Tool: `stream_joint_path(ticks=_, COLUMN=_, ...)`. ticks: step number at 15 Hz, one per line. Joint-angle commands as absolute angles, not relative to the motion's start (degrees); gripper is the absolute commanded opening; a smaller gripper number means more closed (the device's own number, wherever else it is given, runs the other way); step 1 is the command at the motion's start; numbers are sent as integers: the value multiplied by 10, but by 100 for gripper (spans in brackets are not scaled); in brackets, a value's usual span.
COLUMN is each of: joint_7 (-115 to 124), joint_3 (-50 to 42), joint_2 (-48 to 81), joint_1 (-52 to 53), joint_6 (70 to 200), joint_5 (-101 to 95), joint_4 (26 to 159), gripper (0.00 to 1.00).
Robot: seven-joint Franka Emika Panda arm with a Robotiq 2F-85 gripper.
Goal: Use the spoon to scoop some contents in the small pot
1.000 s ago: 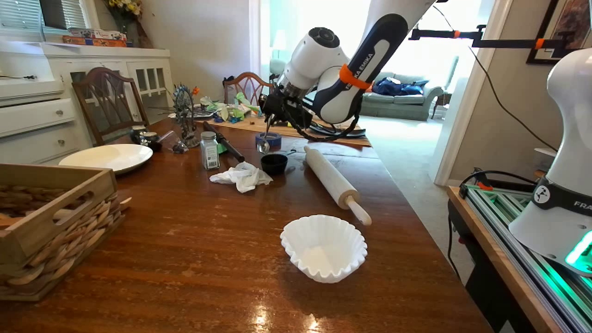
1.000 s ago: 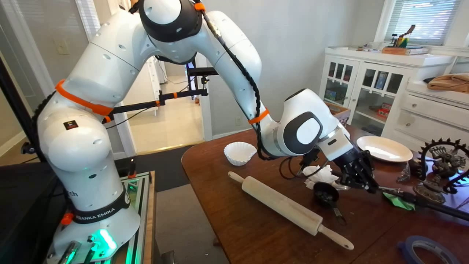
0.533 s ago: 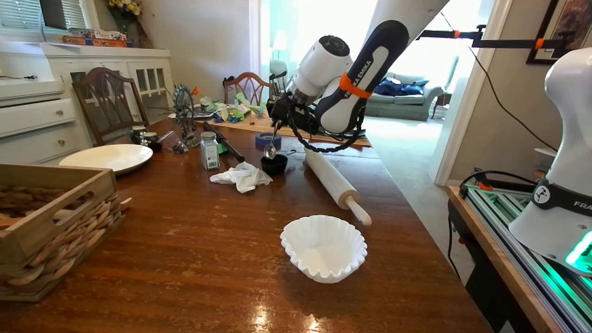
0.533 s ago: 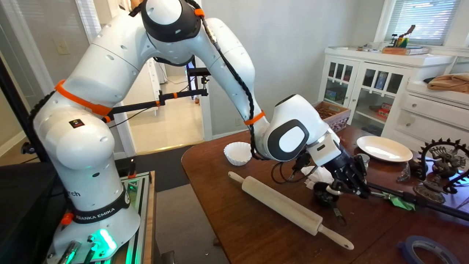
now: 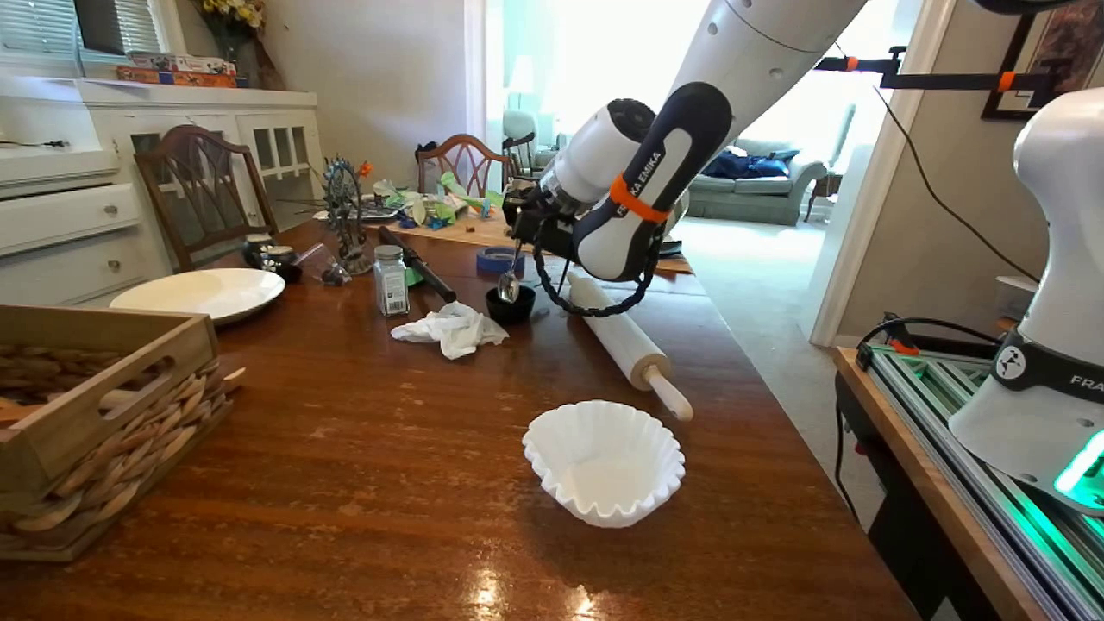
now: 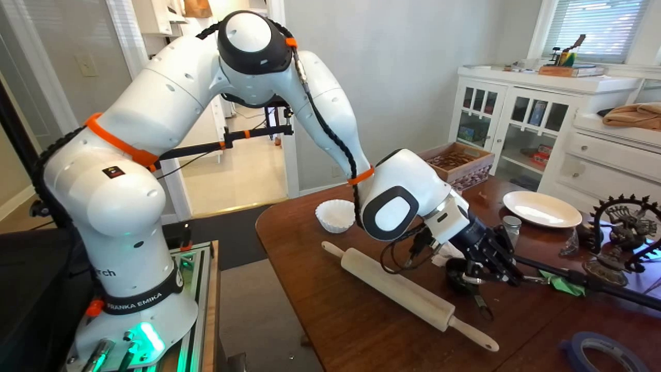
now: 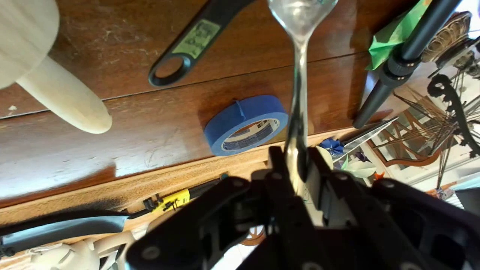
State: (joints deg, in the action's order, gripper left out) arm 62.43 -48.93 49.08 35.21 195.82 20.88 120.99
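My gripper (image 7: 296,153) is shut on the handle of a metal spoon (image 7: 300,75). In the wrist view the spoon's bowl is cut off by the top edge. The small dark pot (image 5: 511,308) stands upright on the table; in an exterior view the spoon's bowl (image 5: 509,287) overlaps its rim. In an exterior view the gripper (image 6: 508,274) is just beside the pot (image 6: 455,271), and the spoon's bowl (image 6: 472,280) overlaps the pot's near side. I cannot tell whether it touches the pot. The wrist view shows only the pot's labelled handle (image 7: 197,39). The pot's contents are hidden.
A rolling pin (image 5: 617,332) lies close to the pot. A crumpled white napkin (image 5: 453,329), a glass jar (image 5: 391,280) and a black rod (image 6: 594,284) are near it. Blue tape (image 7: 245,125) lies behind. A white scalloped bowl (image 5: 604,466) stands apart.
My gripper has moved down and toward the pot with the spoon. The spoon's bowl has gone from above and beside the pot to its rim. The pot's handle end has shifted slightly.
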Motion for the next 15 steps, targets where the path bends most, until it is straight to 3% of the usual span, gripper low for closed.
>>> stream_joint_path(ticks=1, joint_7=609, joint_3=-503, joint_2=528, joint_1=381, joint_6=1977, joint_5=238, joint_4=1206, gripper=5)
stream_joint_path(ticks=8, joint_7=568, joint_3=-500, joint_2=555, joint_1=400, joint_6=1973, joint_5=264, joint_4=1200, gripper=5)
stream_joint_path(ticks=15, joint_7=476, joint_3=-441, joint_2=499, joint_1=355, joint_6=1929, joint_5=300, joint_4=1193, gripper=5)
